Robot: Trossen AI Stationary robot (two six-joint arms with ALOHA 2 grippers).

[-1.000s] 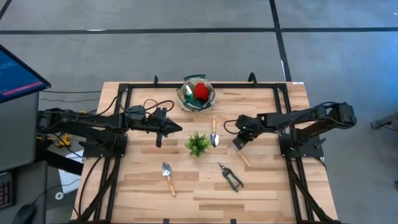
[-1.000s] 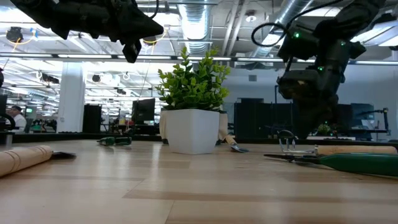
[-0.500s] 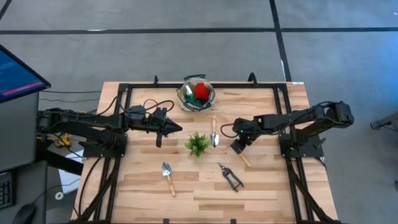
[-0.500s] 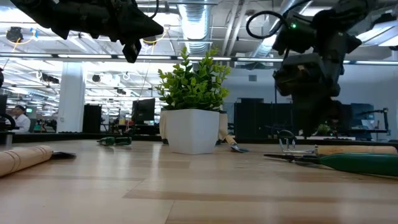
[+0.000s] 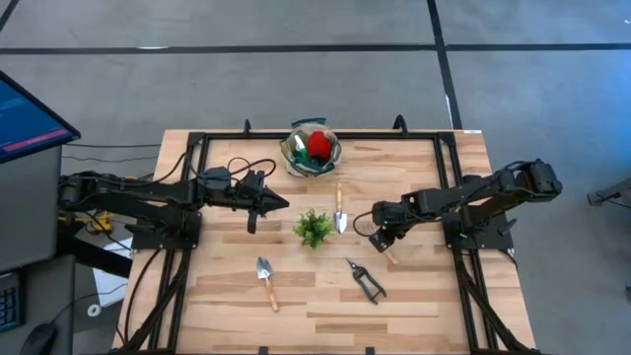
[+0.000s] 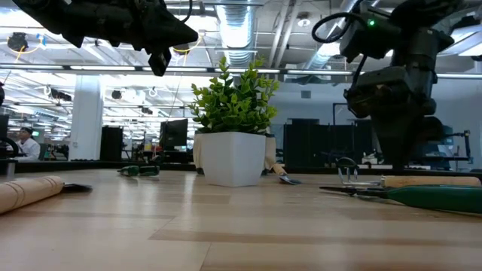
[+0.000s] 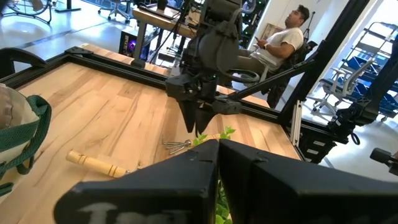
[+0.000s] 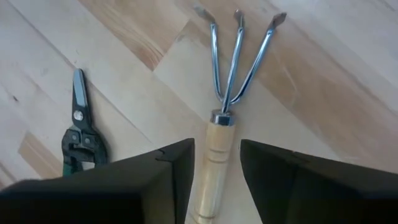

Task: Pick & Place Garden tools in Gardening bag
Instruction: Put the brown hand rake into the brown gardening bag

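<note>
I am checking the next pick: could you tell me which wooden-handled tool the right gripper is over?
The three-pronged rake: its handle lies between the open right gripper's fingers, unlike both trowels.

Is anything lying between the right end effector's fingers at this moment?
Yes. In the right wrist view the rake lies on the table, its wooden handle running through the gap of the open right end effector; neither finger visibly touches it.

A: Where do the cameras sit?
B: One hangs overhead, looking straight down on the whole desk point(image 5: 414, 296). Another sits at desktop level, facing the room behind.
A: The wrist ones?
B: The right looks down, close on the rake point(image 8: 229, 93). The left looks across the desk; both show that rake.
</note>
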